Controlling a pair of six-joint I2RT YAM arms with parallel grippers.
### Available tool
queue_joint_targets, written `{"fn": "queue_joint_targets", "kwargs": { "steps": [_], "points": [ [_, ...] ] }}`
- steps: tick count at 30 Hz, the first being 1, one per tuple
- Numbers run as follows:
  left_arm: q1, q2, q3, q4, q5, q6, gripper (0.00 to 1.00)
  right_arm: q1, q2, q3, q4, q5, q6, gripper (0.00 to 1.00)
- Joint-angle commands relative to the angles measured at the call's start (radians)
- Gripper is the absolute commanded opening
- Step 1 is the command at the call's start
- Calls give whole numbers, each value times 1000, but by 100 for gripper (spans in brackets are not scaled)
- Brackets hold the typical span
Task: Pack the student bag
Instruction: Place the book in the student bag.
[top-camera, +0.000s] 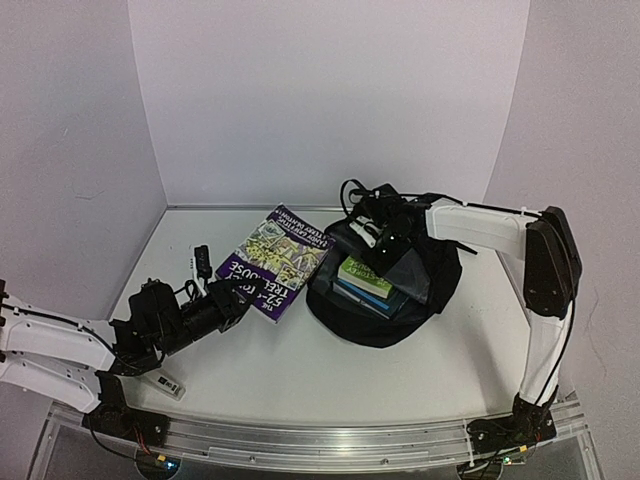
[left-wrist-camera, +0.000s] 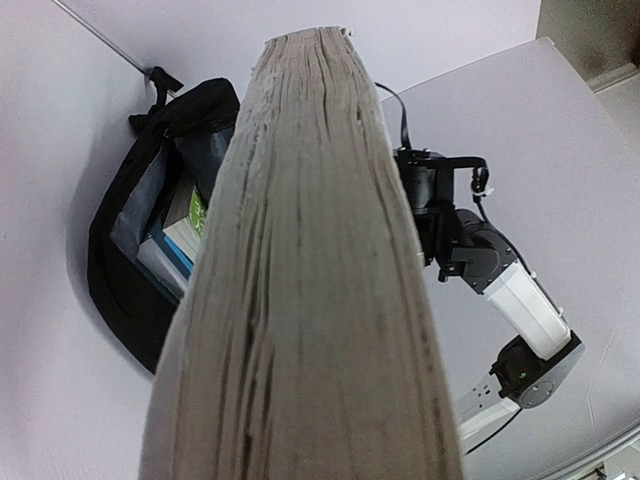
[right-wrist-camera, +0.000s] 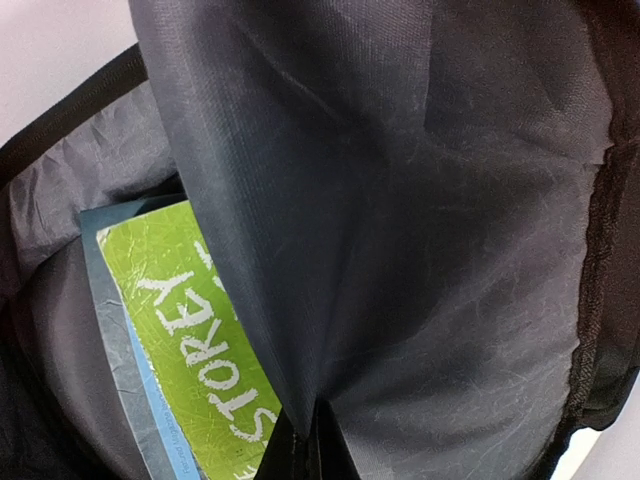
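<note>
Left pincer (top-camera: 238, 293) clenched on a purple book (top-camera: 272, 260); right pincer (top-camera: 388, 243) grasping the student bag (top-camera: 385, 325) by its lining.
Purple book sits just left of the bag; black bag slumps right of centre on the counter (top-camera: 300, 370), mouth open toward the book; grey lining (right-wrist-camera: 400, 200) is pinched between the right pincer's fingers; inside, a green book (top-camera: 365, 274) lettered STOREY lies on a blue book (top-camera: 358, 297).

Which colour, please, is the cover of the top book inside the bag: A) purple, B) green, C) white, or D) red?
B: the top book in the open bag has a green cover, seen in both the top and right wrist views.
</note>
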Motion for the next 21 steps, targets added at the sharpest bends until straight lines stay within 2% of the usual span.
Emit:
{"fn": "queue_joint_targets", "kwargs": {
  "steps": [1, 15, 21],
  "points": [
    [3, 29, 34, 42, 34, -19, 0, -6, -109, 75, 27, 8, 22, 0],
    [32, 325, 281, 15, 186, -29, 0, -6, -176, 126, 1, -56, 49, 0],
    [100, 480, 388, 48, 262, -139, 0, -6, -177, 143, -6, -79, 65, 0]
  ]
}}
